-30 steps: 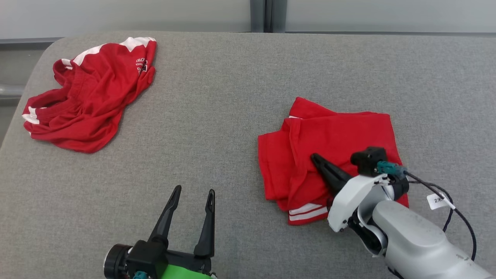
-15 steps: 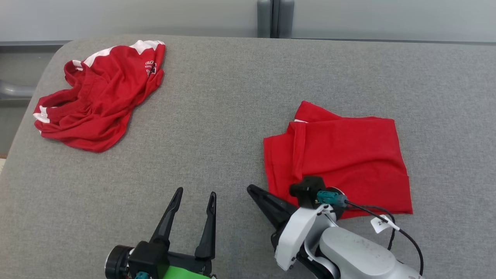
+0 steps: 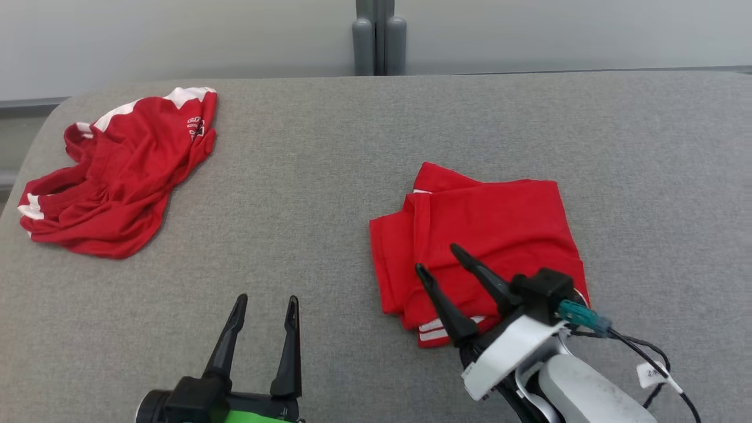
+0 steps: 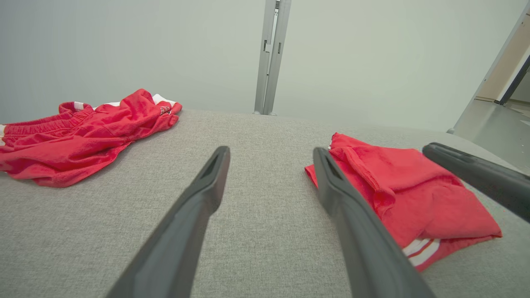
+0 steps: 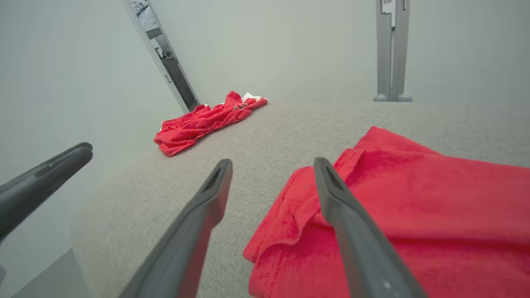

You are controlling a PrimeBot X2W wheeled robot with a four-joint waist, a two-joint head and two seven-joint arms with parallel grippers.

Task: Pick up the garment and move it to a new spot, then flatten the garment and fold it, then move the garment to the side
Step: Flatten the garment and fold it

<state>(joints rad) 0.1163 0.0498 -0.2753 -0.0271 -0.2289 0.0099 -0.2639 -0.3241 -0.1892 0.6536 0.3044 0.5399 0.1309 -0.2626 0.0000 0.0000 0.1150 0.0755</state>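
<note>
A folded red garment (image 3: 487, 229) with white stripes at its near edge lies right of centre on the grey padded table (image 3: 317, 176). My right gripper (image 3: 437, 259) is open and empty, hovering over the garment's near-left part with its fingers pointing away and to the left. In the right wrist view that gripper (image 5: 272, 163) straddles the left edge of the folded garment (image 5: 414, 198). My left gripper (image 3: 265, 302) stands open and empty over bare table at the lower left, apart from the cloth. The left wrist view has the left gripper (image 4: 272, 152) with the folded garment (image 4: 418, 186) to its right.
A second, crumpled red garment (image 3: 117, 170) with white trim lies at the table's far left corner, also seen as a crumpled heap (image 4: 78, 132) and a distant heap (image 5: 207, 120). A grey post (image 3: 379, 38) stands behind the table. Bare fabric stretches between the two garments.
The camera has shifted. My right gripper, earlier looking shut on the folded garment, then off its near-left edge, is now open above its near-left part. The left gripper has kept its pose.
</note>
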